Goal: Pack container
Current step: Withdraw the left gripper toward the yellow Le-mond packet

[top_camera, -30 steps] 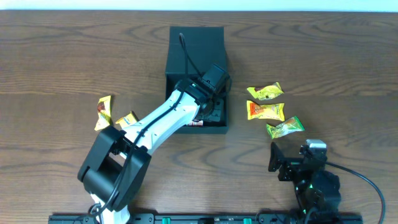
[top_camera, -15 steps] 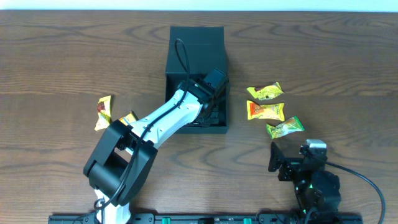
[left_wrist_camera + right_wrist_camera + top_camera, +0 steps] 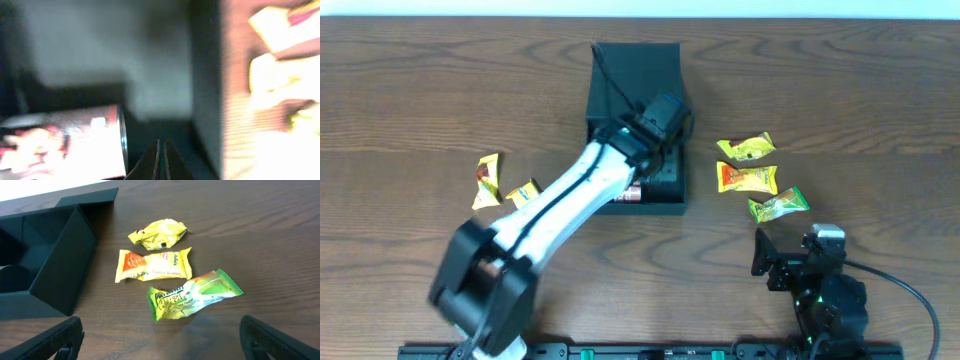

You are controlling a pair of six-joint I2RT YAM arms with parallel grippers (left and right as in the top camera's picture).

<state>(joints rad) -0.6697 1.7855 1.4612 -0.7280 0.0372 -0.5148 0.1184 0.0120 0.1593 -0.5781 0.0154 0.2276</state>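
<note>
Rising above open container (image 3: 660, 208), left pincer (image 3: 161, 159) together (seen only wrist-side), perhaps near an item (image 3: 65, 142); right pincer (image 3: 160, 342) apart.

A dark brown wooden table (image 3: 420, 90) fills nearly the whole view, its grain running from left to right. Beyond its far edge lies a narrow pale strip (image 3: 640, 8), perhaps a wall or a light floor. The light is soft and even, with faint shadows on the wood.
</note>
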